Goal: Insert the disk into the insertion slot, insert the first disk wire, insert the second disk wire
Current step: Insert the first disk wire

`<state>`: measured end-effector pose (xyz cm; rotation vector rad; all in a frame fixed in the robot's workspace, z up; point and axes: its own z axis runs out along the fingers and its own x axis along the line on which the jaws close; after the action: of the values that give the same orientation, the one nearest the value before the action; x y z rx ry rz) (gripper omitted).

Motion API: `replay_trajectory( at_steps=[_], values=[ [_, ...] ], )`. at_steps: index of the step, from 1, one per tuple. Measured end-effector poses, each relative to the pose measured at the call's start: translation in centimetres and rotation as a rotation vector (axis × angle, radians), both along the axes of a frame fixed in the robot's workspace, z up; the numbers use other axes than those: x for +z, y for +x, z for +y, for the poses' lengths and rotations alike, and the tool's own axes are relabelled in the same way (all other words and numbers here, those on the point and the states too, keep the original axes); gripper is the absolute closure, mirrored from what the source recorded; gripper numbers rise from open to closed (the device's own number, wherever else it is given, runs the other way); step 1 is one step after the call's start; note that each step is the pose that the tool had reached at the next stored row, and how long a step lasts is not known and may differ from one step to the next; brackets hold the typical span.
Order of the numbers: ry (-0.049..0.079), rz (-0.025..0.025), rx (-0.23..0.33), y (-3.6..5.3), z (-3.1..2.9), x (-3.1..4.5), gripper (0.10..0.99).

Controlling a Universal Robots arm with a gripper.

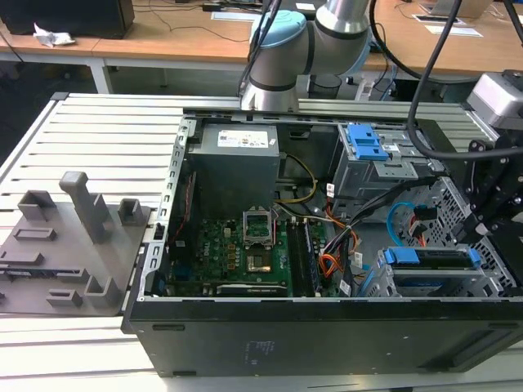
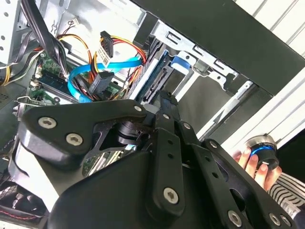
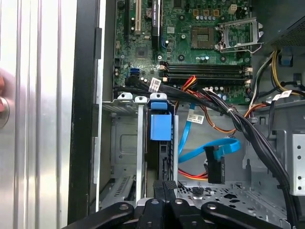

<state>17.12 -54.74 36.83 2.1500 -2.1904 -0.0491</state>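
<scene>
The disk, silver in its blue caddy, sits inside the insertion slot at the case's front corner on the exterior view's right. In the first wrist view the disk stands edge-on in the grey cage. My gripper is shut, its tips at the disk's near end. The second disk wire, a blue looping cable, hangs beside the disk with its dark plug free. The first disk wire, red and orange, ends in a plug that lies apart from the disk.
The open computer case holds a motherboard, a power supply and a taller bay with a blue latch. Thick black cables cross beside the slot. A person's hand holds a button outside the case. A grey fixture lies on the table.
</scene>
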Motion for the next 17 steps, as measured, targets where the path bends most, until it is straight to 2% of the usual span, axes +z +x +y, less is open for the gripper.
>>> replay_trajectory(
  at_steps=[8,10,12,17],
  values=[
    [0.0,0.0,0.0,0.0,0.0,1.42,0.98],
    [0.0,0.0,0.0,0.0,0.0,2.03,0.98],
    [0.0,0.0001,0.0,0.0,0.0,2.96,0.98],
    [0.0,0.0001,0.0,0.0,0.0,3.12,0.98]
  ],
)
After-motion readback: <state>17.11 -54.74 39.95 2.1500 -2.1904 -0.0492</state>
